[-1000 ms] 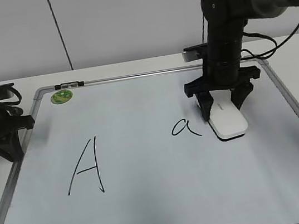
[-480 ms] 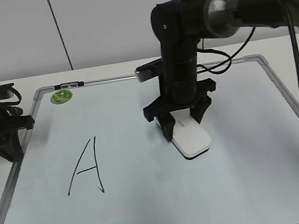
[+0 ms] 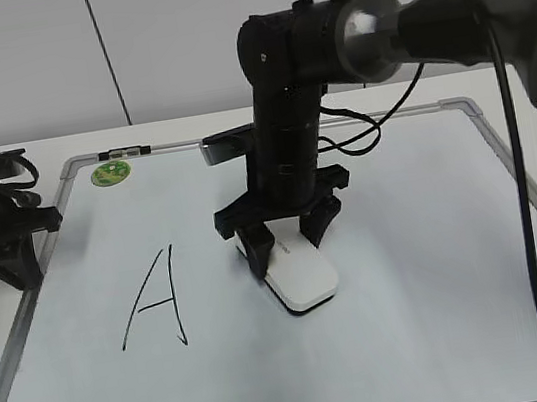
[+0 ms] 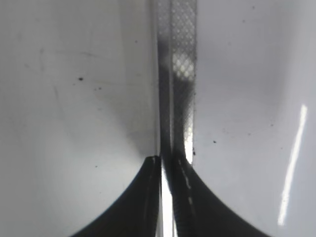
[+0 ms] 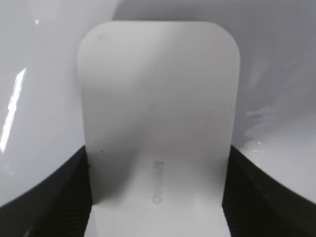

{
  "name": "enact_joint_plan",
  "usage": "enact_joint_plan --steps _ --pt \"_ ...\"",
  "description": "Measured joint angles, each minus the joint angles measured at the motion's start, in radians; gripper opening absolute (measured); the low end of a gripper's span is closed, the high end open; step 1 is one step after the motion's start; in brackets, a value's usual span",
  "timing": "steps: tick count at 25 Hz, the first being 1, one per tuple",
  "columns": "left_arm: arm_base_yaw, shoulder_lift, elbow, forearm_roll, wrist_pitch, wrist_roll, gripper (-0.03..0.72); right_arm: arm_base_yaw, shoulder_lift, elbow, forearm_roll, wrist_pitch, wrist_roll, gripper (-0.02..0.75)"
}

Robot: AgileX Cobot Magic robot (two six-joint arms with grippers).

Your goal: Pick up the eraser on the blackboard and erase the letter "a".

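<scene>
My right gripper (image 3: pixel 282 246) is shut on the white eraser (image 3: pixel 301 279) and presses it flat on the blackboard (image 3: pixel 420 269) near its middle. In the right wrist view the eraser (image 5: pixel 158 123) fills the frame between the two black fingers (image 5: pixel 157 197). The small letter "a" does not show anywhere on the board. The large capital "A" (image 3: pixel 154 299) stands at the board's left. My left gripper (image 3: pixel 10 262) rests at the board's left edge, away from the eraser. In the left wrist view its fingers (image 4: pixel 168 163) are shut on the silver frame (image 4: pixel 177 74).
A round green magnet (image 3: pixel 110 172) sits at the board's top left corner. The right arm's black body and cables rise over the board's middle. A white wall stands behind the table.
My right gripper has slid the eraser leftward across the board, over the spot where the small "a" stood. That letter no longer shows. The left arm has not moved.
</scene>
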Motion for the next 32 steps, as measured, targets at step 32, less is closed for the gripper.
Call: enact_joint_plan --steps 32 --pt "0.000 0.000 0.000 -0.002 0.000 0.000 0.057 -0.519 -0.392 0.419 -0.123 -0.012 0.025 0.522"
